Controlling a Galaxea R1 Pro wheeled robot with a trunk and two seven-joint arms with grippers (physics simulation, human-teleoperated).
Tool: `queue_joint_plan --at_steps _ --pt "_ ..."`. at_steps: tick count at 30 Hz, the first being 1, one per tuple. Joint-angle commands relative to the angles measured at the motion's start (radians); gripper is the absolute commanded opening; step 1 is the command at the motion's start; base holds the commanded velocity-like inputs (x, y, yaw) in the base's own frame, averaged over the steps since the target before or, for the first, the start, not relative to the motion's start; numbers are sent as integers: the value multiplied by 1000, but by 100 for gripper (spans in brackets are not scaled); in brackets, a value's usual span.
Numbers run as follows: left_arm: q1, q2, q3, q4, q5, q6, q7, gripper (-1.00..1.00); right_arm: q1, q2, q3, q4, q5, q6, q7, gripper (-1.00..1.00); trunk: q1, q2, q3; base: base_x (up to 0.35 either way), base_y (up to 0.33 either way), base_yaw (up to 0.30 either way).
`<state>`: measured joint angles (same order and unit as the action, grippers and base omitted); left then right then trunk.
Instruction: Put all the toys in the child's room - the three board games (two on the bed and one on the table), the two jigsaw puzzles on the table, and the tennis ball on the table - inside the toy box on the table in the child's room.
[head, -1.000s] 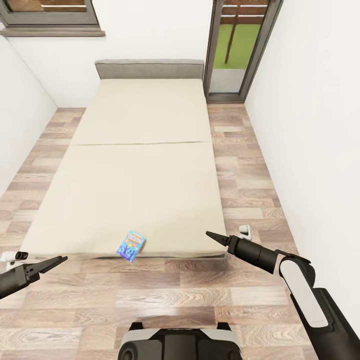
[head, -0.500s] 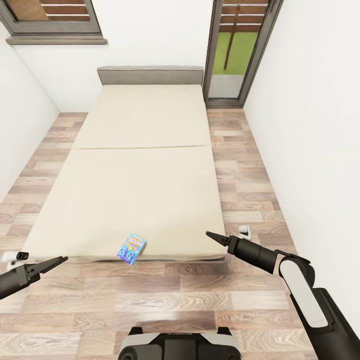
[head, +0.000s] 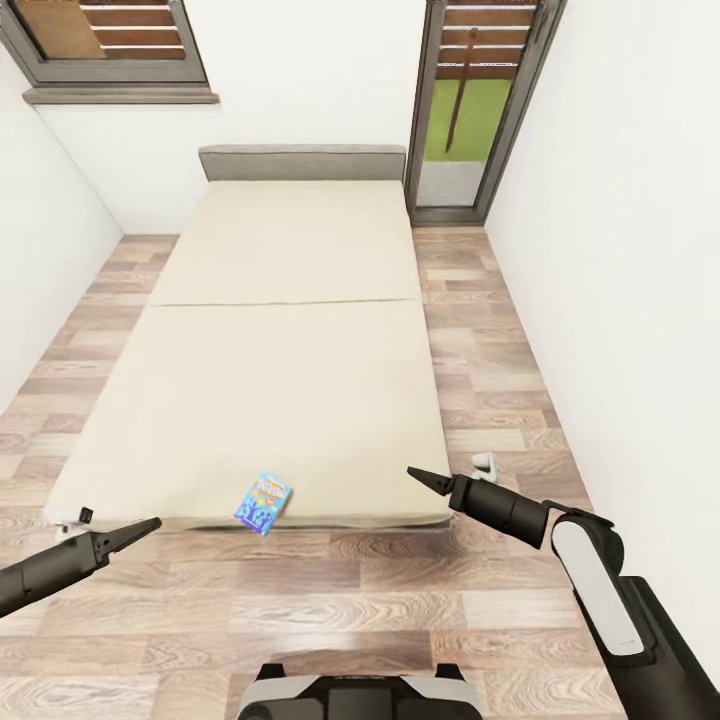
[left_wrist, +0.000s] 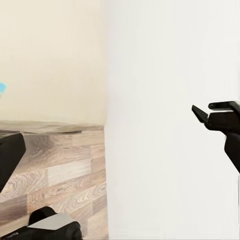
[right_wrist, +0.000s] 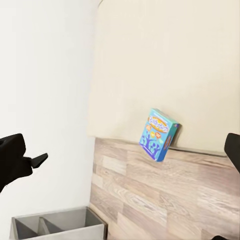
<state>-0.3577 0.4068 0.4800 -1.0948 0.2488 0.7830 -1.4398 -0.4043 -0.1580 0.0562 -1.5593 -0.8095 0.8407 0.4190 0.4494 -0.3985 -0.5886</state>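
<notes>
Board game (head: 263, 503): laid at the bed's (head: 280, 330) near edge (small, blue)
Left gripper (head: 150, 524): wide open; nothing held
Right gripper (head: 413, 473): wide open; nothing held

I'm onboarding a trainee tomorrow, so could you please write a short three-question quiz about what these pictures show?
1. True or false: the blue board game lies in the middle of the bed.
2. Multiple choice: where is the right gripper? A) clamped on the board game; B) in the air over the bed's near right corner; C) resting on the floor.
3. Fill in: the left gripper is holding ____.

Key
1. False: it sits at the bed's near edge, overhanging the floor.
2. B.
3. Nothing: its jaws are wide open with nothing between them, short of the bed's near left corner.
</notes>
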Motion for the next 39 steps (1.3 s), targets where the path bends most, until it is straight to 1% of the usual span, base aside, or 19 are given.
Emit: queue_joint_plan --at_steps 1,2,4,9,19,23,28,39 --pt "-1 -2 -9 -1 -1 10 -1 100 -1 1 0 0 3 3 3 100 1 -2 0 0 0 0" --pt "-1 -5 -25 -1 -3 10 1 100 -1 4 0 1 6 3 3 100 1 -2 2 0 0 0" --pt "-1 -8 -43 -3 -5 10 3 100 -1 6 0 2 8 3 3 100 1 -2 5 0 0 0" --pt "-2 -10 -60 -5 -7 10 5 100 -1 8 1 4 10 3 2 100 1 -2 14 0 0 0" --pt "-3 -11 -64 -5 -8 10 7 100 -1 9 2 4 10 3 2 100 1 -2 30 0 0 0" --pt "-3 -11 -64 -5 -8 10 27 100 -1 11 12 3 10 3 2 100 1 -2 37 0 0 0" --pt "-4 -11 -63 -5 -7 11 76 100 -1 13 26 4 11 1 1 100 1 -2 45 0 0 0" --pt "-4 -12 -63 -5 -6 10 89 100 -1 12 34 4 11 -12 1 100 1 -2 63 0 0 0"
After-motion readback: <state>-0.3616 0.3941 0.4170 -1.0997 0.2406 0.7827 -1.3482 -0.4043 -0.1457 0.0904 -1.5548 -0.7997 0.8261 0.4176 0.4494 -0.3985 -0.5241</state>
